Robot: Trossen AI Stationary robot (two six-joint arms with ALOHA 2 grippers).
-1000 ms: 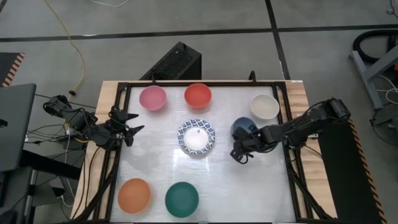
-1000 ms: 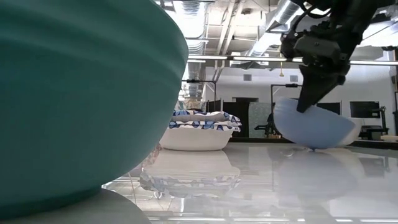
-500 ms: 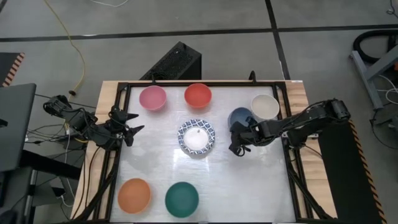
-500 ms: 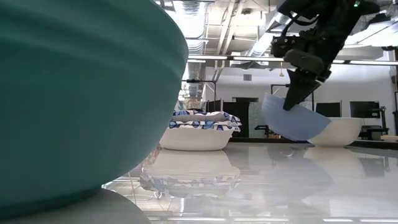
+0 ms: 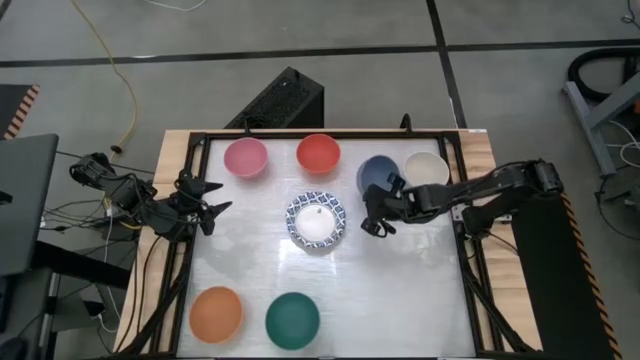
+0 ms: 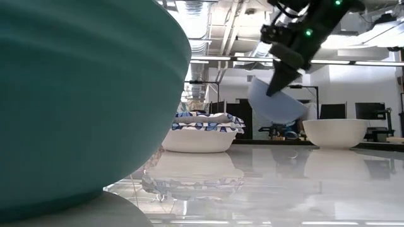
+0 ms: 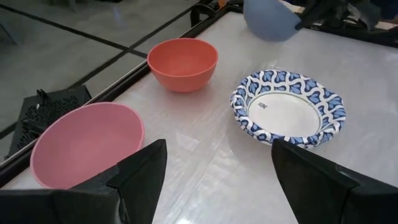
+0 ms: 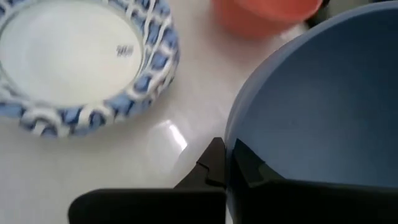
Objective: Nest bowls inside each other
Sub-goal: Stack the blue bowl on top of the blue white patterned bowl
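Right gripper [image 5: 375,222]: pressed together on the rim of the dark blue bowl [image 5: 377,177], one finger inside the rim and one outside as the right wrist view shows; it sits just right of the desk's middle, at about 2 o'clock from the centre.
Dark blue bowl: held tilted and clear of the desk [image 5: 400,290] in the low view; from above it lies between the red bowl [image 5: 318,153] and the cream bowl [image 5: 427,171], close beside the cream one.
Left gripper [image 5: 212,208]: fingers spread wide, holding nothing; waits at the desk's 9 o'clock edge, pointing toward the centre.
Patterned bowls [image 5: 316,220]: white with blue-patterned rims, stacked at the desk's centre; the low view shows more than one rim, the count is unclear.
Pink bowl [image 5: 245,158]: upright at about 11 o'clock, just left of the red bowl.
Red bowl: upright at 12 o'clock, apart from the stack.
Cream bowl: upright on the desk at about 1 o'clock, near the far right corner.
Orange bowl [image 5: 216,314]: upright at 7 o'clock, near corner.
Dark green bowl [image 5: 292,320]: upright at 6 o'clock, just right of the orange one, filling the low view's near side.
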